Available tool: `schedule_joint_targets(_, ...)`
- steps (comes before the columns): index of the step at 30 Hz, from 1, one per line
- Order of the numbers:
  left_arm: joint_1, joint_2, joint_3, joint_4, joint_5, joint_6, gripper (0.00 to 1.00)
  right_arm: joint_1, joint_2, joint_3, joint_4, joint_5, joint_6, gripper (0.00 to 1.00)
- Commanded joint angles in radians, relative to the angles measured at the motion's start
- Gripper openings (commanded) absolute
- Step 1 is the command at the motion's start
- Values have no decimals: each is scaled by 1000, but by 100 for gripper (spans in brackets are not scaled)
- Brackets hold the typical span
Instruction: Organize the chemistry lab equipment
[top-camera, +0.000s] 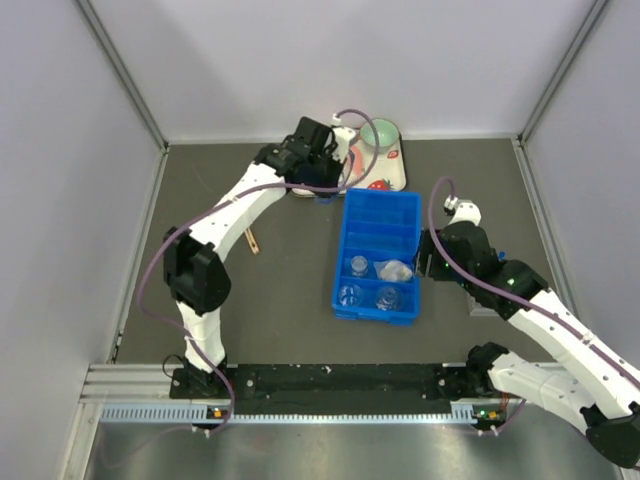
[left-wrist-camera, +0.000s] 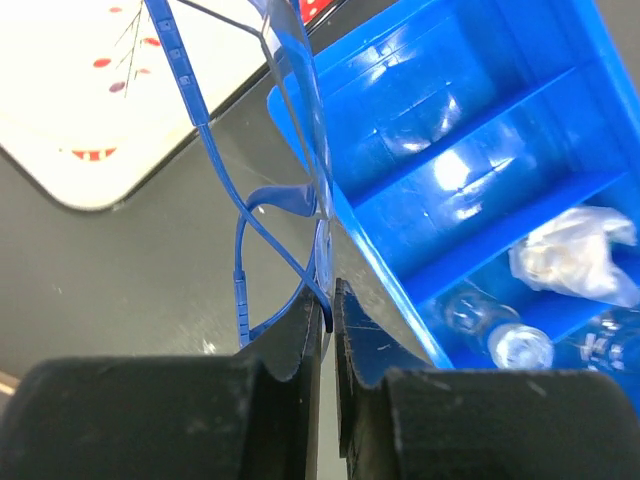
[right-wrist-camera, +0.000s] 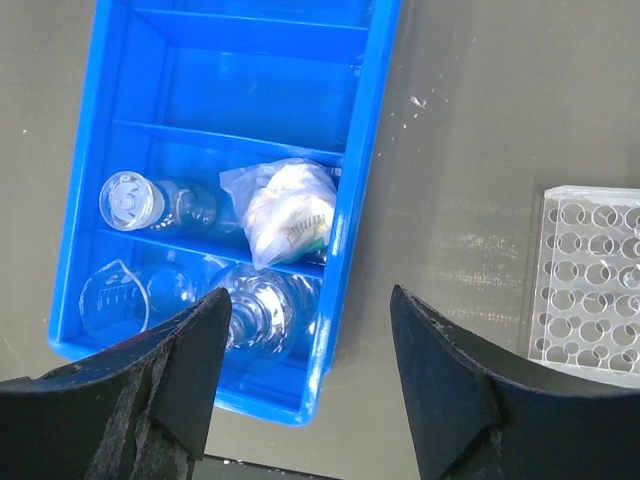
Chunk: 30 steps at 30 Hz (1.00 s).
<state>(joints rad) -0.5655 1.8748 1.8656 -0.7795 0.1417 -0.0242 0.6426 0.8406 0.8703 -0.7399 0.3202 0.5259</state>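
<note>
The left gripper (left-wrist-camera: 330, 300) is pinched nearly closed on the edge of what looks like a pair of clear safety glasses (left-wrist-camera: 295, 90) with thin blue arms, holding them well above the dark table (top-camera: 280, 290) at the far left corner of the blue bin (top-camera: 378, 255). The strawberry-print tray (top-camera: 385, 170) lies just beyond that gripper, at the far edge of the table. The right gripper (right-wrist-camera: 310, 300) hangs with its fingers spread wide over the bin's near right rim, gripping nothing. In the bin's two nearest compartments sit the glassware: a small beaker (right-wrist-camera: 115, 300) with printed marks and a round flask (right-wrist-camera: 260, 305) in the nearest one, and a small glass bottle standing beside a crumpled plastic bag (right-wrist-camera: 285, 210) in the next. The far compartments hold nothing that can be made out. The clear tube rack (right-wrist-camera: 590, 290) rests on the table to the right of the bin, apart from it. A thin wooden stick (top-camera: 250, 240) lies on the table left of the bin, near the left arm.
</note>
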Motion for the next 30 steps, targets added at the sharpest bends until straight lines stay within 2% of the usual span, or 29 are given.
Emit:
schedule_joint_targets(1,-56,89,93,9,-30,292,0,-6,0,-8,-4,14,-7,66)
schedule_joint_targets(6,-120,122,52,91,-88,528,0,-6,-12,-36,-9,14,-6,66)
schedule_joint_targets(17,-203,95,-108,244,-76,754,0,-8,-32,-73,-15,11,-4,66)
schedule_joint_targets(30,-231,251,108,201,-44,859,0,-6,-112,-40,-75,10,0,66)
